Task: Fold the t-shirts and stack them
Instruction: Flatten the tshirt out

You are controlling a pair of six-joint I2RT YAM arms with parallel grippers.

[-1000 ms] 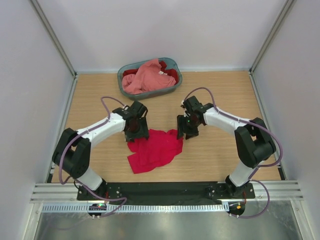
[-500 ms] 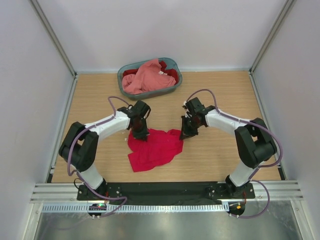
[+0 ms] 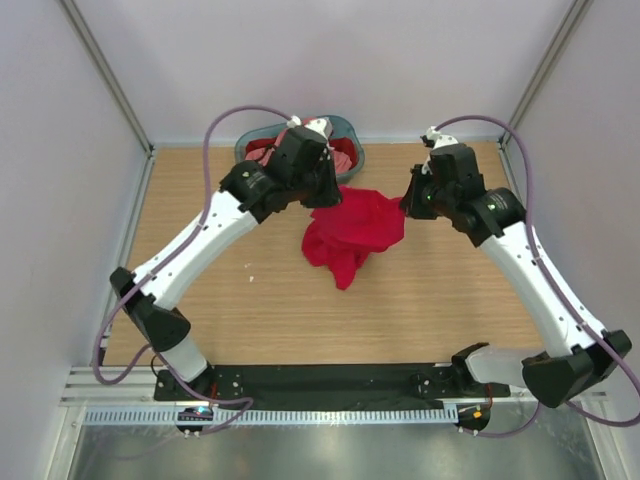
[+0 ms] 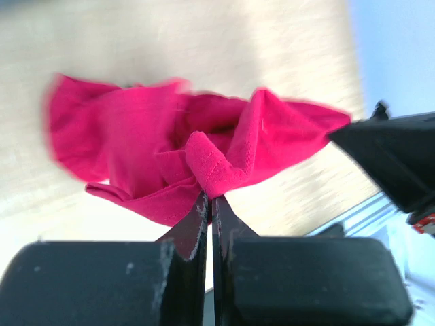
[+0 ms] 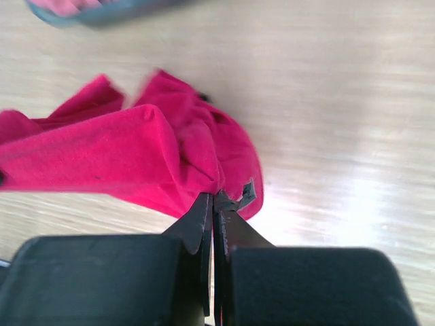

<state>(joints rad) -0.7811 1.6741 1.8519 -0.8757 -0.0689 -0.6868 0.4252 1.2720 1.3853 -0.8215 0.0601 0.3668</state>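
A bright crimson t-shirt (image 3: 350,232) hangs bunched in the air above the table, held up between both arms. My left gripper (image 3: 322,196) is shut on a hemmed fold (image 4: 207,166) at the shirt's left top corner. My right gripper (image 3: 405,205) is shut on the cloth (image 5: 197,159) at its right top corner, beside a small grey label (image 5: 245,195). The shirt's lower end dangles toward the wood. A salmon pink t-shirt (image 3: 345,158) and a darker red one (image 3: 262,150) lie in the basket, mostly hidden behind my left arm.
The grey-blue oval basket (image 3: 348,126) stands at the back of the wooden table (image 3: 220,290), partly behind the left arm. White walls close in the left, right and back sides. A black rail (image 3: 330,382) runs along the near edge.
Both grippers closed on the crimson shirt's far corners while it lay on the table, then lifted it up and toward the back. The shirt now hangs in the air.
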